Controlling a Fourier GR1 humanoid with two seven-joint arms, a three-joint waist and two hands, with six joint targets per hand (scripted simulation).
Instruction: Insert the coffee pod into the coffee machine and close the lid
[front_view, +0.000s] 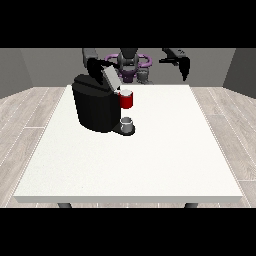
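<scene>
1. A large white table (150, 160) is seen filling the middle of the front view, with the robot (129, 62) placed small at twelve o'clock behind its far edge.
2. A black coffee machine (95, 107) is set on the table's far part, at about ten o'clock from the table's centre.
3. The machine's grey lid (111, 77) is raised and tilted, so the top is left open.
4. A red holder (127, 100) is seen at the machine's front, at three o'clock from its body, with a pale round shape at its top; whether that shape is the coffee pod cannot be told.
5. A small grey cup (127, 123) is stood on the machine's base, at six o'clock from the red holder.
6. The hand at the view's left (99, 66) is held behind the machine's top, at about eleven o'clock from the lid and near it; whether it touches the lid cannot be told, and nothing can be made out of how it is set.
7. The hand at the view's right (185, 67) is held up in the air beyond the table's far edge, at about two o'clock from the machine and well apart from it. Its fingers are pointed downward and hang relaxed, with nothing held.
</scene>
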